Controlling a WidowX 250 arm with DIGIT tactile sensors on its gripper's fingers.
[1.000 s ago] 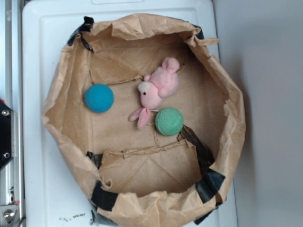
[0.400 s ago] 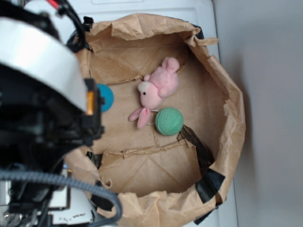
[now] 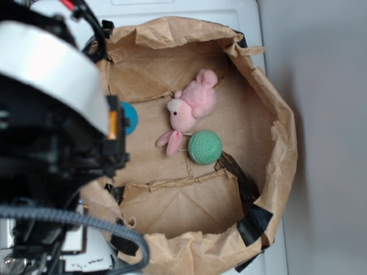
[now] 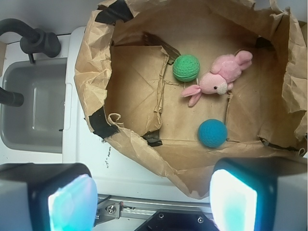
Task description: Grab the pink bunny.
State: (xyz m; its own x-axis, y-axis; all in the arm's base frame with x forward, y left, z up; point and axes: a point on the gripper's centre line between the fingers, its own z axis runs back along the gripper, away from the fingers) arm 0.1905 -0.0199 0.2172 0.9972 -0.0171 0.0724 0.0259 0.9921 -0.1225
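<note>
Our arm (image 3: 51, 132) has swung into the exterior view in the last second and now fills the left half, hiding most of the blue ball (image 3: 131, 117); over the last fraction it barely shifted, drifting slightly toward 3 o'clock. Nothing in the paper bag (image 3: 275, 172) has moved.

Gripper (image 4: 151, 197) is released: in the wrist view both fingers sit wide apart at 7 and 5 o'clock of the frame, nothing between them, and they hang over the bag's near rim, well apart from the toys.

The pink bunny (image 3: 192, 109) lies on the bag floor just past centre, at about 1 o'clock in the exterior view, head toward the middle. Its ear or limb reaches down near the green ball (image 3: 205, 146); we can't tell if they touch. In the wrist view the bunny is at 1 o'clock, the blue ball between us and it.

Our read: approach only just begun, no contact yet. We still need to travel past the blue ball and descend on the bunny's body, clear of the green ball.
</note>
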